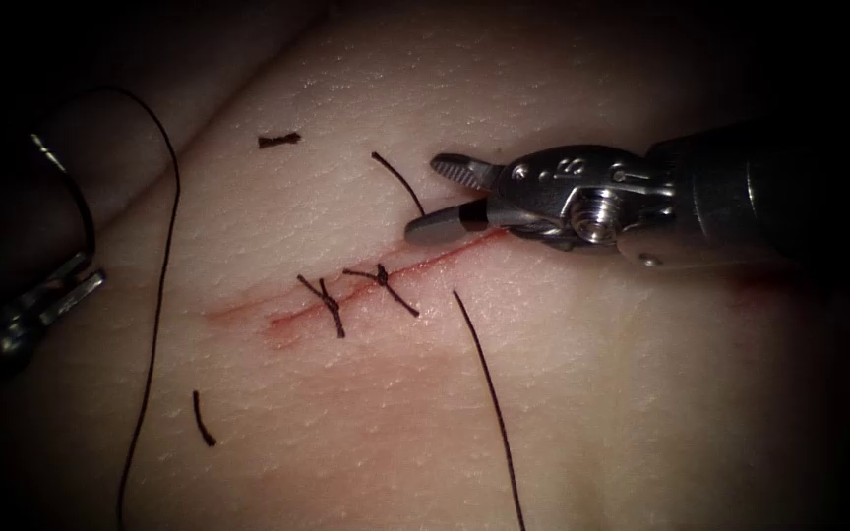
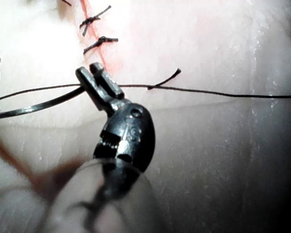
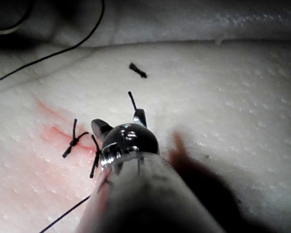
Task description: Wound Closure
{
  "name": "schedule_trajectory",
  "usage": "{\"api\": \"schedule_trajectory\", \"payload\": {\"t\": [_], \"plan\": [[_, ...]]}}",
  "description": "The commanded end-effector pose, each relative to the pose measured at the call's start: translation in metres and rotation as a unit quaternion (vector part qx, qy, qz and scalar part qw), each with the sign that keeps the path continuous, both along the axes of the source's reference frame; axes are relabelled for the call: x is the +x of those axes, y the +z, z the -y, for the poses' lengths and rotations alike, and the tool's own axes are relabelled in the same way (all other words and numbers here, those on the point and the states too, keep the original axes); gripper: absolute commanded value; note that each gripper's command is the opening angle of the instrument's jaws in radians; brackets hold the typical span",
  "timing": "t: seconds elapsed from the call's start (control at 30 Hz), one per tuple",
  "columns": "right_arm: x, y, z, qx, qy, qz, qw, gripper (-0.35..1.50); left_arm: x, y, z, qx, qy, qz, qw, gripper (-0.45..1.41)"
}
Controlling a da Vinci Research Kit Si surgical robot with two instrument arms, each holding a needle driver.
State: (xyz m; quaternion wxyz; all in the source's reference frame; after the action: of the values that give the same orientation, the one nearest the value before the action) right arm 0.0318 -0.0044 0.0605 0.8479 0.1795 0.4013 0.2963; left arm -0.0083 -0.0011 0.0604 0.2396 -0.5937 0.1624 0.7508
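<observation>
Left tool [image 1: 81, 285], at the far left edge of the endoscope view, is clamped on the needle [image 1: 79, 202] near one end of its curve. The needle arcs upward from the jaws and lies clear of the tissue [image 1: 641, 393]; the left wrist view shows the same grip [image 2: 92, 77] on the needle [image 2: 39, 104].

Just right of it, the long thread [image 1: 161, 275] runs down the left part of the frame. Two cut ends lie loose, one at lower left [image 1: 204, 418] and one at upper centre [image 1: 278, 140].

At centre, the cut [image 1: 248, 313] slants up to the right, tinged with red fluid [image 1: 282, 320], and carries two knotted stitches [image 1: 327, 305] [image 1: 383, 280].

Right of these, a short thread end [image 1: 397, 182] rises above the cut and a longer strand [image 1: 489, 393] runs down to the bottom edge. Together they suggest a third pass not yet tied.

Right tool [image 1: 440, 199] enters from the right with its jaws spread over the cut's right end, holding nothing.

Technique, as judged here:
- Any grasp should take thread alone, never the tissue edge.
- Pull should run squarely across the cut.
- The needle should be kept away from the slack.
</observation>
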Motion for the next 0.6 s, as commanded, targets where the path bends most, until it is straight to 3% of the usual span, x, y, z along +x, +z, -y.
{"api": "schedule_trajectory", "payload": {"t": [0.03, 0.13, 0.37, 0.47, 0.6], "plan": [[0.0015, 0.0013, 0.0001, -0.002, 0.002, 0.0, 1.0, 0.98, -0.0006, 0.0006, 0.0007, 0.001, 0.001, 0.001, 1.0, -0.45], [0.0024, 0.0024, -0.0005, -0.005, 0.007, 0.004, 1.0, 0.86, -0.0006, 0.0005, 0.0009, 0.001, 0.001, 0.001, 1.0, -0.45], [0.0034, 0.0041, -0.0013, -0.01, 0.013, 0.008, 1.0, 0.81, -0.0006, 0.0002, 0.0012, 0.001, 0.002, -0.001, 1.0, -0.45], [0.0037, 0.0045, -0.0013, -0.011, 0.015, 0.01, 1.0, 0.61, -0.0007, 0.0002, 0.0012, 0.001, 0.002, -0.001, 1.0, -0.45], [0.0043, 0.0045, -0.001, -0.013, 0.016, 0.01, 1.0, -0.35, -0.0008, 0.0002, 0.0012, 0.002, 0.002, -0.002, 1.0, -0.45]]}}
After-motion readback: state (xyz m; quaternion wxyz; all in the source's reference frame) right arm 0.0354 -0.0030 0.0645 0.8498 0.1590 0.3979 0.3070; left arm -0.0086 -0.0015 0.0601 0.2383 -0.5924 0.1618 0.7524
